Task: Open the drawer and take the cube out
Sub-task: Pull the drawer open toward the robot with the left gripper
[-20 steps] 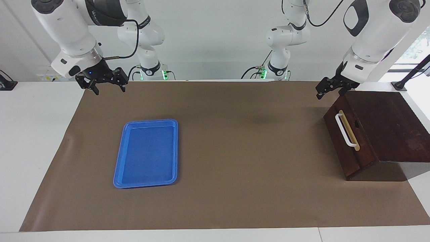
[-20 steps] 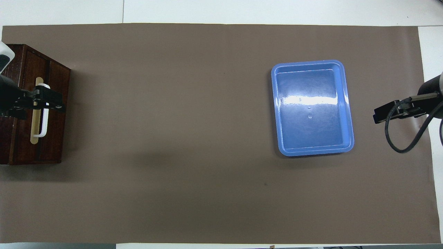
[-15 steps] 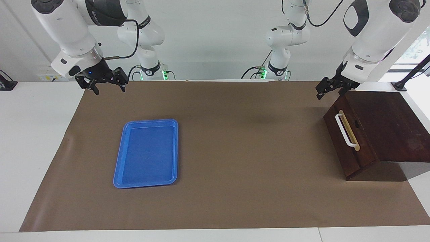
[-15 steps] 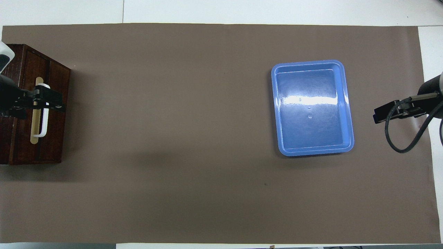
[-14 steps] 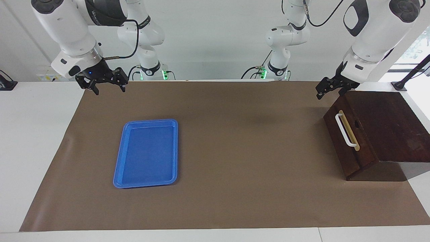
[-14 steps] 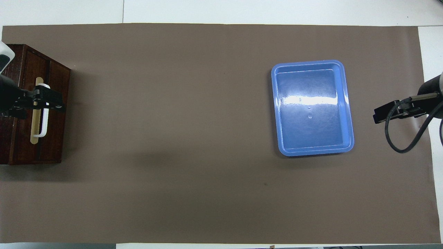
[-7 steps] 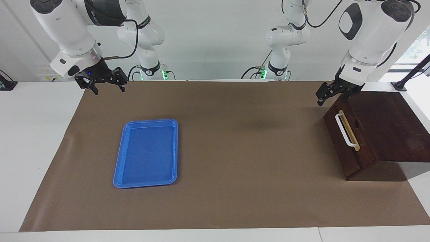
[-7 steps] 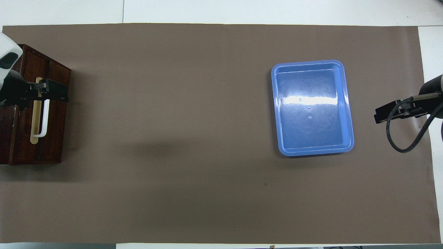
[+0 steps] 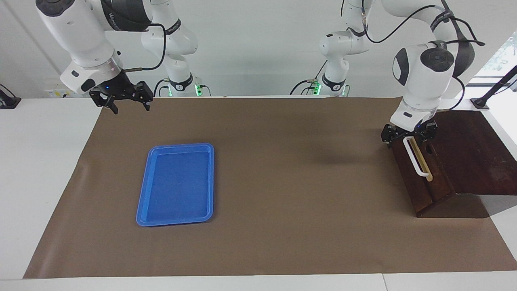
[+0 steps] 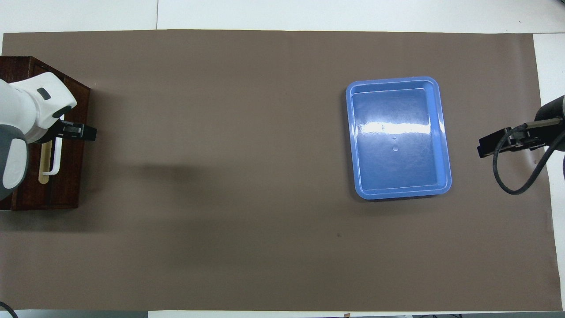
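The left arm's fingers are down at the white handle of the drawer, in the upper part of the facing view at the left arm's end of the bench. They stand apart, one on each side of the handle's upper end, and have not clamped it. That straddle looks like the set-up for a pull, since the bar is the only thing on the drawer front to grip.

The drawer is shut, its front flush with the dark wooden box. No cube shows in either view; presumably it lies inside, so the task is at its opening step.

The right arm waits with its fingers apart, raised over the top corner of the brown mat at its own end, clear of the work. Lower in the frame, on that arm's half of the mat, sits a blue tray, well apart from the box.
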You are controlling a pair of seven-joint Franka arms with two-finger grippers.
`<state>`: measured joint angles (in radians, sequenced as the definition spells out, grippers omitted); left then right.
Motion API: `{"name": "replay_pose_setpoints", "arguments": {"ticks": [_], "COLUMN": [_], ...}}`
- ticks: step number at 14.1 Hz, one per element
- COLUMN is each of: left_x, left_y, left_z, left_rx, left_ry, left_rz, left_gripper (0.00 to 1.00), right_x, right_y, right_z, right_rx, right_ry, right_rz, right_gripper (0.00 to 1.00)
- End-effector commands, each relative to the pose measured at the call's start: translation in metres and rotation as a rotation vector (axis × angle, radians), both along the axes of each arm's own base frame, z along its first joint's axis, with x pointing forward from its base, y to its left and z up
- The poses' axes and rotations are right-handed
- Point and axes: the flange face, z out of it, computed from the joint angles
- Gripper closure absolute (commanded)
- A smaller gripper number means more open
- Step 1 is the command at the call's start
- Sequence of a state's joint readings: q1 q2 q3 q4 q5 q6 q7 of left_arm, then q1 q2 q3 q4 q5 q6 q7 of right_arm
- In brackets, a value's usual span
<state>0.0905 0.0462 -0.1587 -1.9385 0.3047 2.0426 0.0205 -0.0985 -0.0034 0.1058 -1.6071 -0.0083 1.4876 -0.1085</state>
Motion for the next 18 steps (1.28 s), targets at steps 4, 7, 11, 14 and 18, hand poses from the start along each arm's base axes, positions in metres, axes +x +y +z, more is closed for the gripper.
{"name": "replay_pose_setpoints", "arguments": {"ticks": [4, 7, 11, 14, 18], "left_x": [0.010, 0.009, 0.011, 0.007, -0.006], "left_y": [0.026, 0.033, 0.020, -0.041, -0.126], "left_z": [-0.049, -0.062, -0.074, -0.073, -0.065], "left_rx": [0.047, 0.034, 0.018, -0.006, -0.091], "left_ry": [-0.034, -0.052, -0.068, -0.095, -0.118], "left_rz": [-0.063, -0.064, -0.079, -0.013, 0.104], "left_gripper": [0.00, 0.00, 0.00, 0.00, 0.00], "right_x": [-0.007, -0.007, -0.009, -0.008, -0.008], "right_y": [-0.002, -0.005, -0.009, -0.007, -0.007], "right_z": [0.009, 0.008, 0.008, 0.008, 0.008], "right_rx": [0.008, 0.007, 0.012, 0.013, 0.013], "right_ry": [-0.004, -0.004, -0.002, -0.002, -0.002], "right_rz": [-0.007, -0.006, 0.019, 0.023, 0.023], "right_gripper": [0.00, 0.00, 0.00, 0.00, 0.00]}}
